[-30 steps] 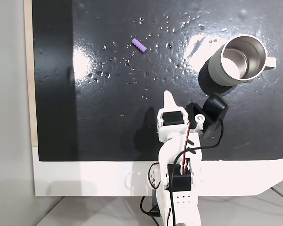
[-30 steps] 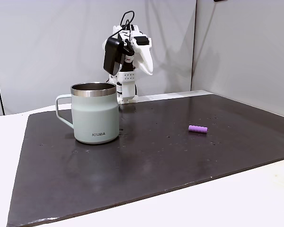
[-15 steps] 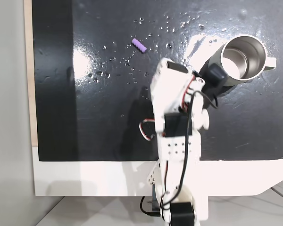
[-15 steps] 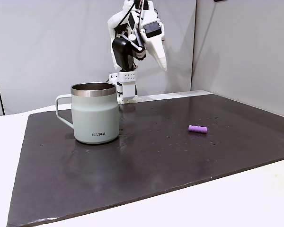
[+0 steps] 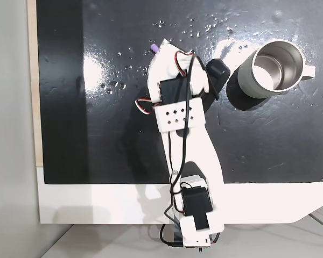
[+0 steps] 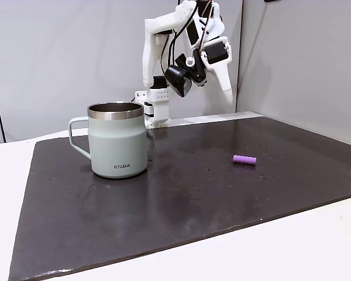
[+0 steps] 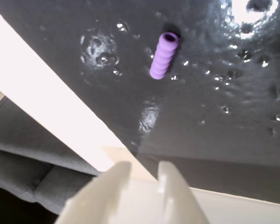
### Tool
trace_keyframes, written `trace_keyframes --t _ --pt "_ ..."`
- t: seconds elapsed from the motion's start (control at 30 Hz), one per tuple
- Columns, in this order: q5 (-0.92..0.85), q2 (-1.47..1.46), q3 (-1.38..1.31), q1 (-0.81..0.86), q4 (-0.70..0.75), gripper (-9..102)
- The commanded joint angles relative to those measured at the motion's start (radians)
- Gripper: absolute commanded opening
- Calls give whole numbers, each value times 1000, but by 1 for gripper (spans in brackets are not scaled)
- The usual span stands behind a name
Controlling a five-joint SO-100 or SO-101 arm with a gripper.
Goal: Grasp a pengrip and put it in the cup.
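Arm is reaching out over the dark mat (image 6: 181,193) that is covering most of the white bench (image 6: 316,246); its white links are stretching from the base at the far edge toward the middle of the mat.

Gripper (image 6: 229,96) is hanging in the air, well above the mat, tip pointing down. In the wrist view the two white fingers (image 7: 113,179) are showing at the bottom edge, lying close together with only a thin slit between them; nothing is sitting between them. Gripper (image 7: 142,170) is holding nothing.

Pengrip (image 6: 244,159) is lying on its side on the mat, untouched, to the right of the cup in the side-on fixed view and well apart from it. In the top-down fixed view only its purple end (image 5: 154,48) is peeking out from behind the arm's upper edge. In the wrist view the pengrip (image 7: 163,56) is showing ribbed, light purple, its open end turned away from the fingers, with small wet-looking spots on the mat around it.

Cup (image 6: 118,140) is standing upright on the left part of the mat in the side-on fixed view, handle facing left. From above, the cup (image 5: 266,80) is sitting at the mat's upper right, steel inside shining, with nothing visible inside it.
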Motion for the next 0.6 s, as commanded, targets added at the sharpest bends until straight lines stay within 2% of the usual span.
trace_keyframes --t 0.0,0.2,0.57 --pt "21 -43 -112 -18 0 15" --pt "55 -172 -233 -35 2 19" --pt "123 -388 -405 -43 5 19"
